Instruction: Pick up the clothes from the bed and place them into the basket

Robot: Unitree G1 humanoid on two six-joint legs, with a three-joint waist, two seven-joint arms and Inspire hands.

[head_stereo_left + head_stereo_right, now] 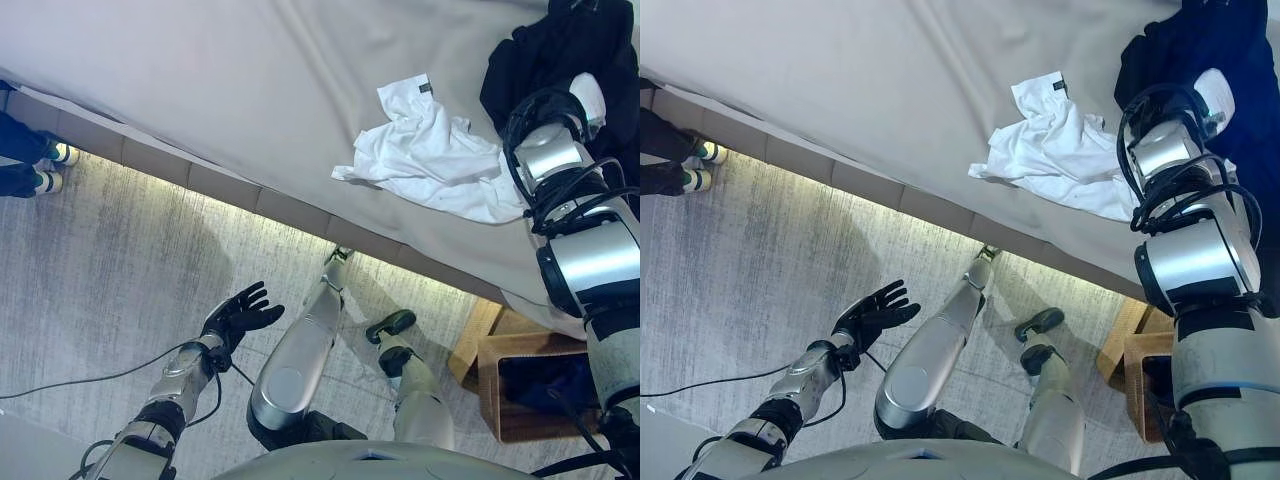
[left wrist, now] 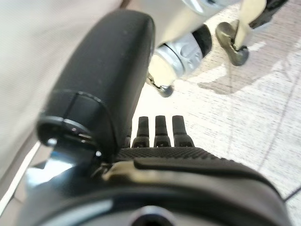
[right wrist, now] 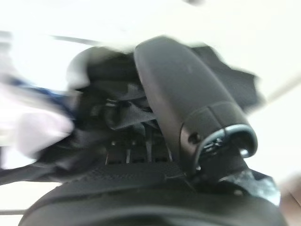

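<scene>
A crumpled white shirt lies on the grey bed close to its front edge. Behind it, at the far right, a black garment is heaped on the sheet. My right hand reaches up onto that black heap, and the right wrist view shows the hand lying against dark cloth. My left hand hangs open over the floor at the lower left, holding nothing. A wooden basket stands on the floor at the lower right, with dark clothing inside.
A person's shoes stand on the grey floor at the far left, by the bed's edge. The bed's tan base runs diagonally across the view. A light wooden piece leans beside the basket.
</scene>
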